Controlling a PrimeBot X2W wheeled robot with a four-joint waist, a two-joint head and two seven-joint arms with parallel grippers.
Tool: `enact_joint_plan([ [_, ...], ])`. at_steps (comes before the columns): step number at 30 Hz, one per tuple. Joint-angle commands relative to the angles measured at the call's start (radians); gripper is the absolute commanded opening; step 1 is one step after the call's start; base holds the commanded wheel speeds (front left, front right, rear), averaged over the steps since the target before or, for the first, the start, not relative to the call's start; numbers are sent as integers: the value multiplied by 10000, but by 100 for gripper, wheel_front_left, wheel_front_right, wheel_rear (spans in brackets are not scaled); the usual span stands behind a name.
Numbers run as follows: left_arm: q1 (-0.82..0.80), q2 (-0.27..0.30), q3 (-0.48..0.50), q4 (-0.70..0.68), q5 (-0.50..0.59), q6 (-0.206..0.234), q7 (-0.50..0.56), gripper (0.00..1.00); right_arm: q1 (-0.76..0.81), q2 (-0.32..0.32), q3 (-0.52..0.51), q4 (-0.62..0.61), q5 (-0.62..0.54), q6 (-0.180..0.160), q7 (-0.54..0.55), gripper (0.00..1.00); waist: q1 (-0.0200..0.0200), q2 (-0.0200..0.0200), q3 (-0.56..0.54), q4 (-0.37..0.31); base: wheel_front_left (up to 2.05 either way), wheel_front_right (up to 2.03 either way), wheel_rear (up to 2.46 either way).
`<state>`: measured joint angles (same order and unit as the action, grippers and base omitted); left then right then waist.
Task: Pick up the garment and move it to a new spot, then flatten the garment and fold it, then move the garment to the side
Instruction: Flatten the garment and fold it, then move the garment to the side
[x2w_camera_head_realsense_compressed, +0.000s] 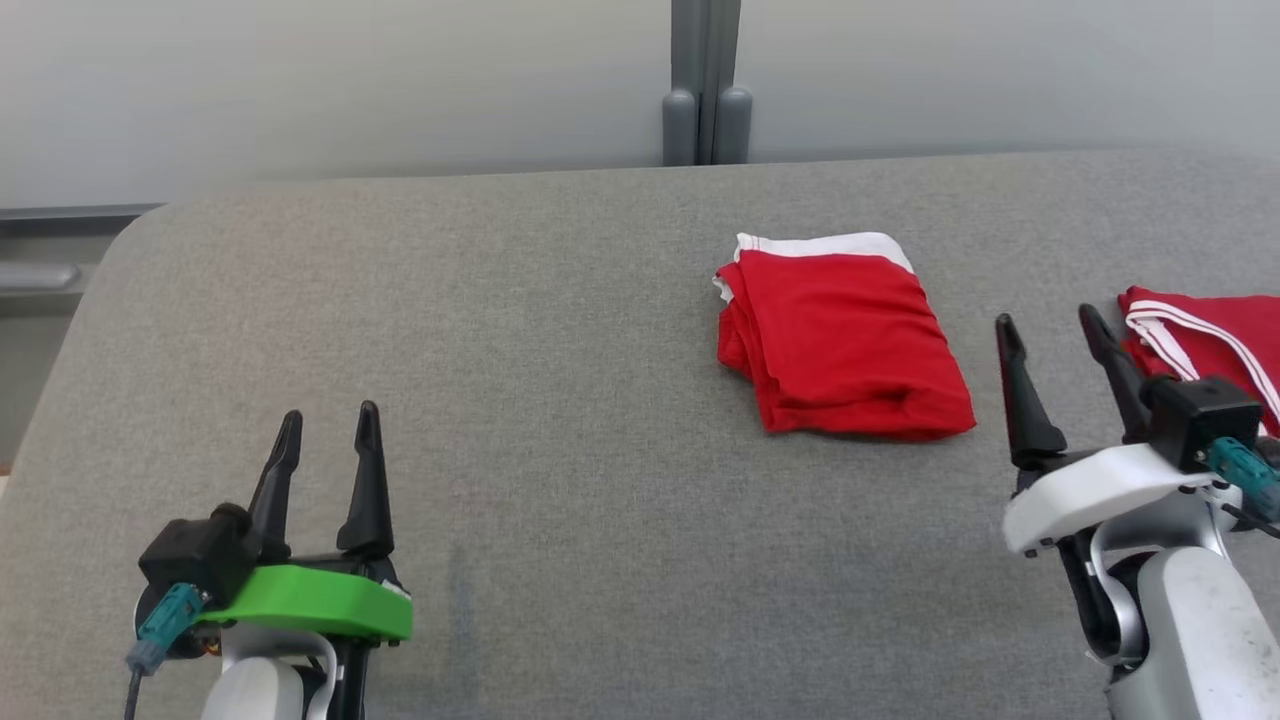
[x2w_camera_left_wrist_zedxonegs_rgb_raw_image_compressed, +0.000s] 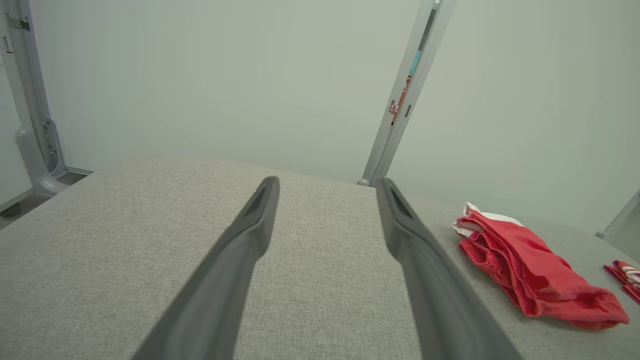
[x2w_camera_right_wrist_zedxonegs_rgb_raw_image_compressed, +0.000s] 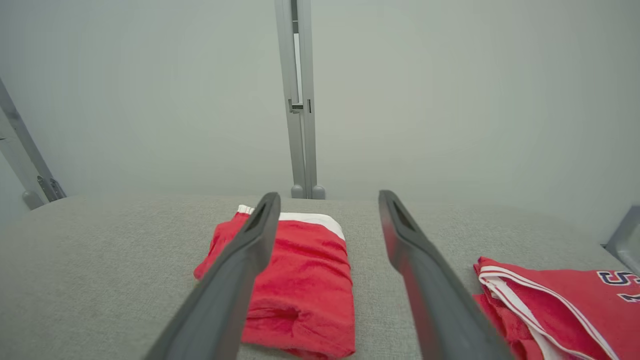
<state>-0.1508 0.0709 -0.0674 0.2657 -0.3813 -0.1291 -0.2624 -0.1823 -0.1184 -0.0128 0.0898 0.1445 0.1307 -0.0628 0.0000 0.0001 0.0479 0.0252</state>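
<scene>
Garment (x2w_camera_head_realsense_compressed: 845, 340) lay folded right of centre on the tabletop (x2w_camera_head_realsense_compressed: 500, 350); left pincer (x2w_camera_head_realsense_compressed: 330, 410) and right pincer (x2w_camera_head_realsense_compressed: 1048, 318) stood wide, empty. Shifting it aside likely needed a pinch through all layers.

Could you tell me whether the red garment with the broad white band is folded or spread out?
Folded: the red fabric garment with the white band lies as a compact rectangle, layers stacked along its left edge.

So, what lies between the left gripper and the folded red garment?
Nothing: in the head view, the stretch of grey cushion between the left gripper and the folded red garment is bare.
</scene>
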Motion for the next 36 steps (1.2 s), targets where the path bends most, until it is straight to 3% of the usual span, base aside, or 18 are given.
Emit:
enact_joint_plan([
  [1, 235, -6, 134, 15, 57, -20, -27, 100, 187, -31, -167, -21, -72, -3, -63, 100, 0, -1, -211, -130, 0, 0, 0],
  [8, 609, -55, 551, -37, 221, -20, -27, 100, 462, -177, -662, 401, 58, -3, -165, 100, 0, -1, -423, -130, 0, 0, 0],
  [36, 441, -99, 516, 173, 495, -20, -27, 100, 106, -223, -320, 1262, 534, -3, 159, 100, 0, -1, -253, -109, 0, 0, 0],
])
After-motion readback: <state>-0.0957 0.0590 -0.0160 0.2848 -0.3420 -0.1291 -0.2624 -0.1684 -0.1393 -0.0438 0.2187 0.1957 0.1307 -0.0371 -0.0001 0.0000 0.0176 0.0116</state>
